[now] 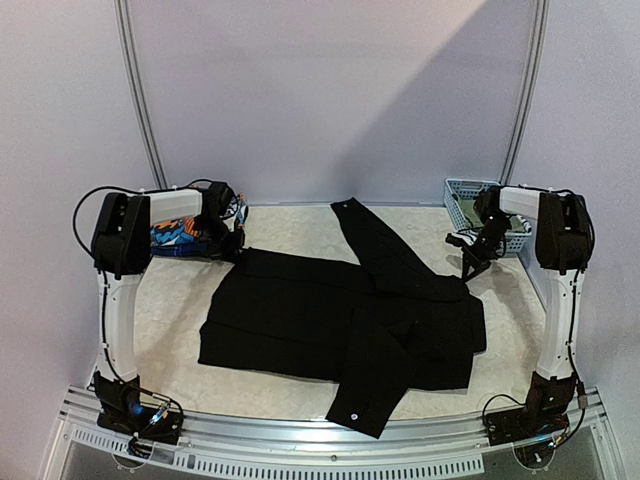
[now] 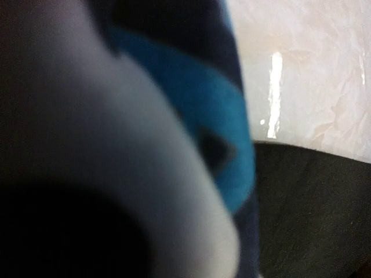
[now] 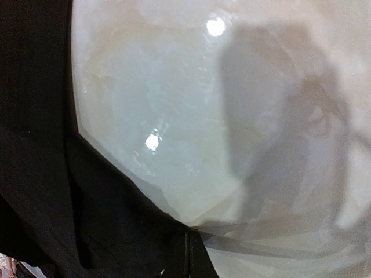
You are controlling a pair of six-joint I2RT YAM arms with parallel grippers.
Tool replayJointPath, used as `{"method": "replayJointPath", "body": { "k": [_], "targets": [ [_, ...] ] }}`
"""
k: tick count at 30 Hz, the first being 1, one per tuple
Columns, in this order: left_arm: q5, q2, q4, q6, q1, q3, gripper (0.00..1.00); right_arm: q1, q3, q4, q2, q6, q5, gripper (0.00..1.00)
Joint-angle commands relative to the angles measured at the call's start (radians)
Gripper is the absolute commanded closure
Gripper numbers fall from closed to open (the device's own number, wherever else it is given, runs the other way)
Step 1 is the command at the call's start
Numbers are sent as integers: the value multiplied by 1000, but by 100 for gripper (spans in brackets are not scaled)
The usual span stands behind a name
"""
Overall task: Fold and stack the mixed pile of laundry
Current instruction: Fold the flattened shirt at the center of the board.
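One black long-sleeved garment lies flat across the middle of the desk [image 1: 170, 300]. Its broad part runs left to right, with one narrow strip slanting toward the far edge and another toward the near edge. The left tool [image 1: 232, 243] is clenched at the cloth's far left corner and the right tool [image 1: 470, 265] at its far right edge. Whether either pinches cloth is unclear. An orange-blue print garment [image 1: 172, 234] lies beside the left tool. A light-blue basket [image 1: 462, 195] stands far right.
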Motion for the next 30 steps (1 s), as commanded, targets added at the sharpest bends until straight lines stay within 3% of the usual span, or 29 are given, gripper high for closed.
{"method": "replayJointPath", "body": {
  "k": [1, 3, 4, 6, 13, 25, 30],
  "targets": [
    [-19, -23, 0, 6, 13, -52, 100, 38, 48, 29, 48, 9, 13, 100],
    [-16, -37, 5, 7, 13, -65, 100, 42, 62, 26, 46, 27, 19, 98],
    [-15, -40, 6, 8, 14, -73, 100, 42, 64, 25, 45, 48, 27, 88],
    [-17, -48, 6, 7, 13, -83, 100, 43, 53, 35, 33, 76, 41, 78],
    [-15, -77, 16, 8, 15, -112, 100, 42, 4, 53, -71, 133, 42, 65],
    [-10, -101, 32, 7, 15, -140, 100, 59, -45, 54, -36, 145, -21, 63],
    [-4, -101, 32, 6, 15, -137, 100, 55, -72, 142, -115, 168, 21, 62]
  ]
}}
